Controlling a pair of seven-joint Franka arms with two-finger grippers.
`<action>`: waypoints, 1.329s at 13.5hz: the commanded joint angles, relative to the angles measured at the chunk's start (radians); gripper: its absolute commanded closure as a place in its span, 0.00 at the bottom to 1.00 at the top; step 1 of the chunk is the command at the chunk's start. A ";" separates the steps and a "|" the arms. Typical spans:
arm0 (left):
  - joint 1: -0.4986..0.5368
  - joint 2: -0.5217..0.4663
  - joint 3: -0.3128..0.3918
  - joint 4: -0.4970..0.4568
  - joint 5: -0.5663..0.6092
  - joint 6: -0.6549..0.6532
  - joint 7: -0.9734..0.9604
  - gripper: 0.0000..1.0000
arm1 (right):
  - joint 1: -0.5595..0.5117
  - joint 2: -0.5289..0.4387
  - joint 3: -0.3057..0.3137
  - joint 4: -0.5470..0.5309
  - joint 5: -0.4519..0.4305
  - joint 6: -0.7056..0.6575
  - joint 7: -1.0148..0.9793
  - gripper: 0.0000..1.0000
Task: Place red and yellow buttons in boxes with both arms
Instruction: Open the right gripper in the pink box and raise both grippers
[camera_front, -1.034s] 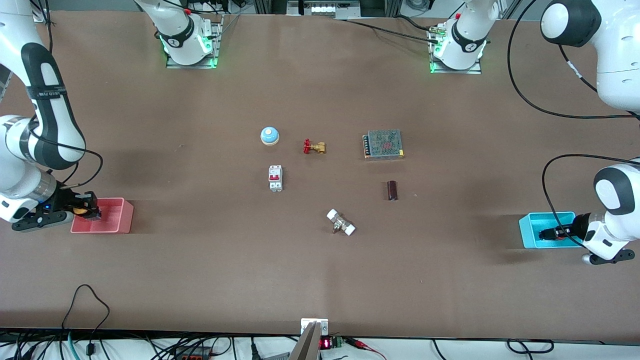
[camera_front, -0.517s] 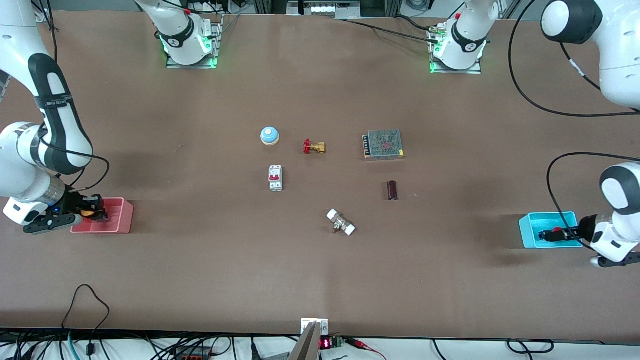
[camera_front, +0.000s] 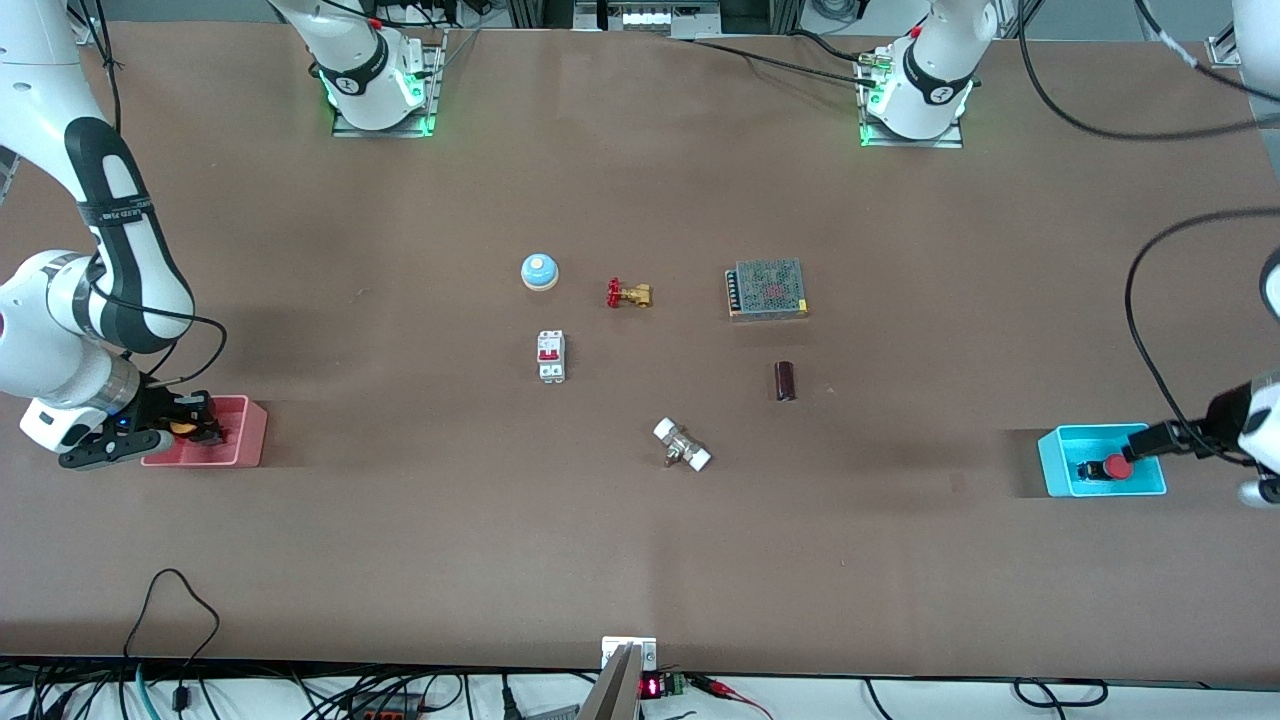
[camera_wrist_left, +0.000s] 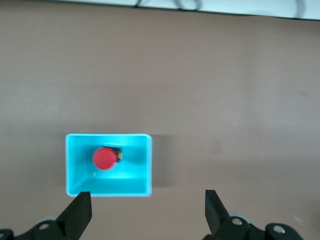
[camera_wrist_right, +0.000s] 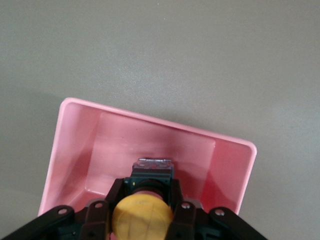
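Note:
The red button lies in the cyan-blue box at the left arm's end of the table; the left wrist view shows this button free in the box. My left gripper is open and empty, raised above the box's edge. My right gripper is shut on the yellow button over the pink-red box at the right arm's end. In the right wrist view the yellow cap sits between the fingers, well above the box's floor.
In the table's middle stand a blue-and-white dome bell, a white breaker, a brass valve with a red handle, a metal mesh-topped unit, a dark cylinder and a white-capped fitting.
My left gripper let go of the red button, opened and drew up and away from the cyan box. My right gripper shifted slightly over the pink box, still holding the yellow button.

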 joint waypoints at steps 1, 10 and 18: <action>-0.081 -0.151 0.023 -0.095 -0.006 -0.086 -0.080 0.00 | -0.014 0.012 0.011 0.015 0.014 0.011 -0.018 0.47; -0.249 -0.323 0.167 -0.100 -0.030 -0.283 -0.140 0.00 | -0.004 -0.133 0.016 0.010 0.014 -0.148 -0.020 0.38; -0.169 -0.327 0.084 -0.089 -0.062 -0.333 -0.142 0.00 | 0.147 -0.528 0.021 0.009 0.019 -0.622 0.130 0.00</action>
